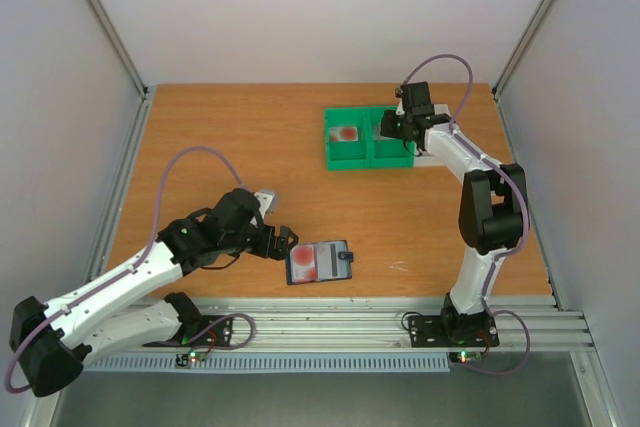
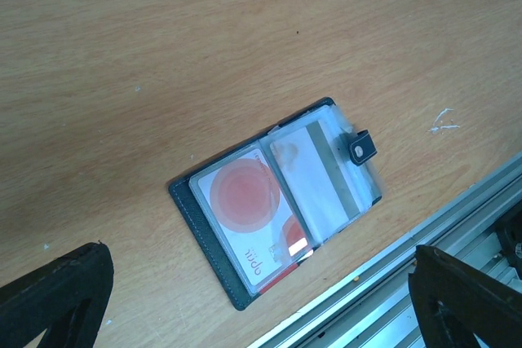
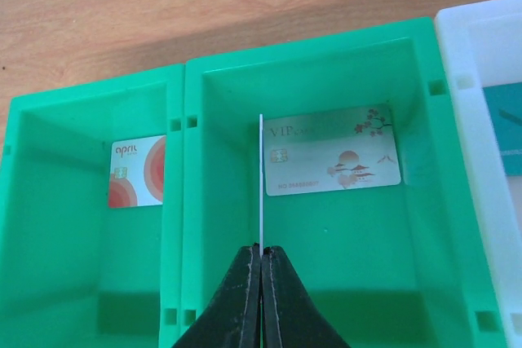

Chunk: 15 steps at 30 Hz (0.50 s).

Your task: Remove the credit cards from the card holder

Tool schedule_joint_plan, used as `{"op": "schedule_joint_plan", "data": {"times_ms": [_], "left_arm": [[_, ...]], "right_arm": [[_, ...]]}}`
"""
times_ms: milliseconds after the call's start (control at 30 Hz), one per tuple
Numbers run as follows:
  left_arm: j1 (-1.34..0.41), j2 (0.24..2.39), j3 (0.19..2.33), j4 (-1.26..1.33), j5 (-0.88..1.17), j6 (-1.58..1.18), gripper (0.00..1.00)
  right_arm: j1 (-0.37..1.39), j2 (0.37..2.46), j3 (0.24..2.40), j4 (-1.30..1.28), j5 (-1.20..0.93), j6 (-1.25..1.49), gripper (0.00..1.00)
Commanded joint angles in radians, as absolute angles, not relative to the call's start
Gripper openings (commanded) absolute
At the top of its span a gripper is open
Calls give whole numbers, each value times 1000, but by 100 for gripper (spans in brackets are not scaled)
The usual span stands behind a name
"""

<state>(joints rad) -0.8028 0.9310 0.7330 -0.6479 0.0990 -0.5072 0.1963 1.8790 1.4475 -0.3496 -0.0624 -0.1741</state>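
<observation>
The dark navy card holder [image 1: 318, 263] lies open on the table near the front edge, with a red and white card [image 2: 245, 222] in its clear sleeve and a snap tab [image 2: 360, 148] on one side. My left gripper [image 1: 278, 234] is open just left of the holder and empty; its fingertips [image 2: 57, 295] flank the holder in the left wrist view. My right gripper [image 3: 262, 254] is shut on a thin white card [image 3: 261, 177], seen edge-on, above the right green bin [image 3: 326, 283]. A VIP card [image 3: 333, 151] lies in that bin. A red and white card [image 3: 137, 170] lies in the left green bin [image 1: 349, 137].
A white bin [image 3: 485, 103] holding a teal card [image 3: 506, 128] stands right of the green bins. The aluminium rail [image 1: 380, 322] runs along the table's front edge, close to the holder. Grey walls enclose the table.
</observation>
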Motion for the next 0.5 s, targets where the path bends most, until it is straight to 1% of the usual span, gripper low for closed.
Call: {"op": "schedule_joint_plan", "data": {"times_ms": [0,467], "left_arm": [[-805,949,760,-647,85,-493,99],[-805,983,761,-653,84,-495,99]], "right_arm": [[189,1917,1500,-306,-91,-162,1],[172,2034,1542,-276,-138,-138,1]]}}
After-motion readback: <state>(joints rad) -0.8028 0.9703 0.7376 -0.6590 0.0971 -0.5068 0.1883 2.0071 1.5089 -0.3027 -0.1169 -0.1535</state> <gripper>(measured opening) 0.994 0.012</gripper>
